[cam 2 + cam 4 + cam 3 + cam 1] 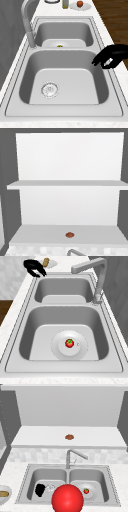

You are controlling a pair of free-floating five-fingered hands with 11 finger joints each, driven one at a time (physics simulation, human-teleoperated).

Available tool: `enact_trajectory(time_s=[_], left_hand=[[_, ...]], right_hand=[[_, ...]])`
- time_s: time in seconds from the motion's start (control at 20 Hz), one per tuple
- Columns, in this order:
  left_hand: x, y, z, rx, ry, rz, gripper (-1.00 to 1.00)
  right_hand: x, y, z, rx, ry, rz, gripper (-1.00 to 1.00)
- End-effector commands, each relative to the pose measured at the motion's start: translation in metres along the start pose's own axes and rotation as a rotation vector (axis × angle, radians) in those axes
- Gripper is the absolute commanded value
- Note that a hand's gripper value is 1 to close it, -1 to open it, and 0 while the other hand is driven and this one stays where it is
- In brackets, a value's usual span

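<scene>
We are seeing the left hand (pixel 40 489) hanging over the left basin of the sink (pixel 67 466), near its front wall. In the left side view its fingers (pixel 98 60) are curling downward toward the thumb with a small gap between them, and they are holding nothing. The thing nearest to it is the drain (pixel 50 487), which is lying flat in the floor of this basin, just beside the hand in the front view but clearly lower than it from the side. We are judging that trouble could come from the front wall: the curled fingers are hanging right above it, so a straight descent might knock them on the steel. A large red ball (pixel 67 499) is also covering the middle of the front view, so distances there are hard to read. The drain is round, so we are finding no long axis in it; its open face is pointing straight up. In the right basin a plate (pixel 80 348) is carrying a tomato (pixel 69 343), well apart from the hand.
</scene>
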Motion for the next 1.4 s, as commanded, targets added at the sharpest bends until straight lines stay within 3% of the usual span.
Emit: enact_trajectory(time_s=[0.0,0.7,0.75,1.0,1.35], left_hand=[[0.0,0.0,0.0,0.0,0.0,0.0,0.0],[0.0,0.0,0.0,0.0,0.0,0.0,0.0],[0.0,0.0,0.0,0.0,0.0,0.0,0.0],[0.0,0.0,0.0,0.0,0.0,0.0,0.0],[0.0,0.0,0.0,0.0,0.0,0.0,0.0]], right_hand=[[0.0,0.003,-0.003,-0.013,0.026,-0.029,-1.0],[0.006,0.011,0.0,-0.026,0.062,-0.038,-1.0],[0.01,0.01,-0.001,-0.028,0.07,-0.044,1.0],[0.019,0.008,-0.006,-0.07,0.148,-0.031,1.0],[0.016,0.001,-0.007,-0.092,0.14,-0.027,1.0]])
